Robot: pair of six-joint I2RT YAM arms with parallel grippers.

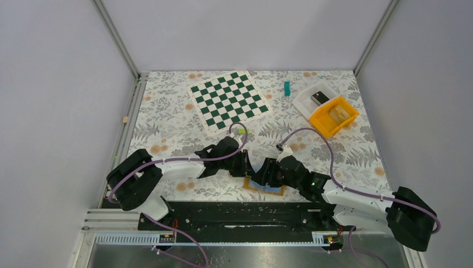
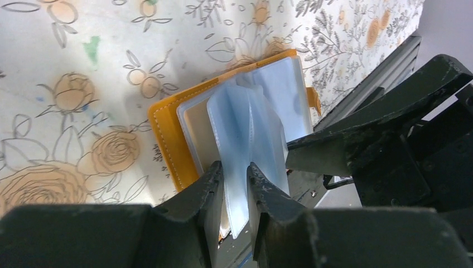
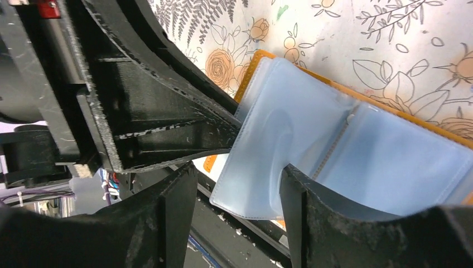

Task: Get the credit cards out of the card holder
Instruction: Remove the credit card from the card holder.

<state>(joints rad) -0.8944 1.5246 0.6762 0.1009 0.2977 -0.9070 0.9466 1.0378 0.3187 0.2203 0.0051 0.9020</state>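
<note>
Card holder [image 2: 167, 128]: orange, lying open on table [image 2: 67, 56], lower centre of overhead view. Left gripper [image 2: 235, 173]: jaws slightly apart around sleeve page [image 2: 245, 134]. Right gripper [image 3: 237, 178]: jaws apart, a page edge between them.

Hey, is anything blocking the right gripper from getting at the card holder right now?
Nothing visible does. The right gripper, open, straddles one of the clear sleeve pages of the card holder; the left gripper, part open, has a sleeve page between its fingers.
</note>
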